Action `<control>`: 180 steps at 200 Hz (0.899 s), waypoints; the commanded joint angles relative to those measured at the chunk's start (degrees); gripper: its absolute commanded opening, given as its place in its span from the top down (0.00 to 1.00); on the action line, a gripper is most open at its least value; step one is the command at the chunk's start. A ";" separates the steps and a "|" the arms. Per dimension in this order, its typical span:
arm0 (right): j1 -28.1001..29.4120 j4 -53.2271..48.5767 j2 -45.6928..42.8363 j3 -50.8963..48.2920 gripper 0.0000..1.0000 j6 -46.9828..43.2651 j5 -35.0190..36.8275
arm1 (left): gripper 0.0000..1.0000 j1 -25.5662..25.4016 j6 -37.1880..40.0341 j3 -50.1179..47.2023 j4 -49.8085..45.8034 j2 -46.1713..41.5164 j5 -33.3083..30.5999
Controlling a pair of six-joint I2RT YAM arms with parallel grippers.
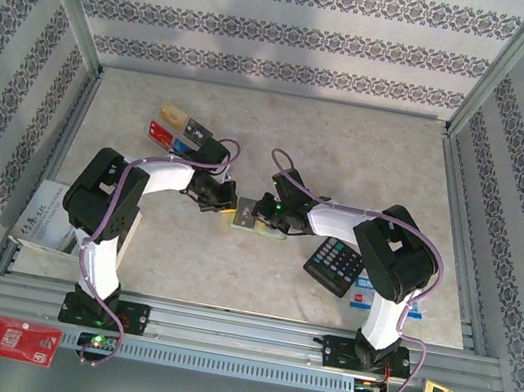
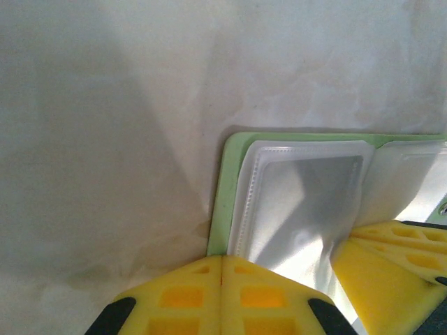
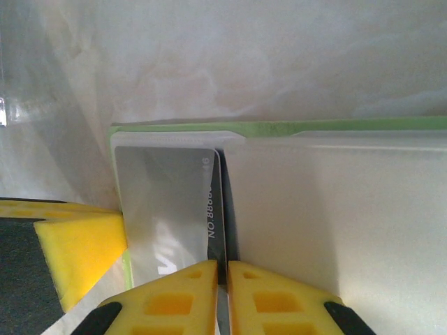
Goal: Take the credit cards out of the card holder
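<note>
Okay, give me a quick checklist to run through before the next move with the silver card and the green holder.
1. Right gripper closed on the silver card: not yet, the fingers are part open around its edge.
2. Left gripper shut: ok.
3. Left gripper pinning the card holder: cannot tell. Its tips sit over the holder's corner, but contact is hidden.
4. Silver card free of its sleeve: cannot tell.
5. Four cards already out lie together at the far left, apart from the holder: ok.
6. Black calculator apart from the holder, to its right: ok.
</note>
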 commanded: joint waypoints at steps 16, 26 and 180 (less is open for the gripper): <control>0.70 -2.88 -1.18 -1.34 0.85 -1.20 2.34 | 0.91 -0.41 2.65 2.11 -7.50 -2.95 -3.68; 0.68 -2.75 -1.31 -1.36 0.85 -1.18 2.21 | 0.89 -0.48 3.00 2.64 -7.62 -3.84 -3.31; 0.47 -2.78 -2.09 -2.40 0.82 -0.95 2.95 | 0.87 -2.78 3.84 5.24 -8.76 2.58 -6.99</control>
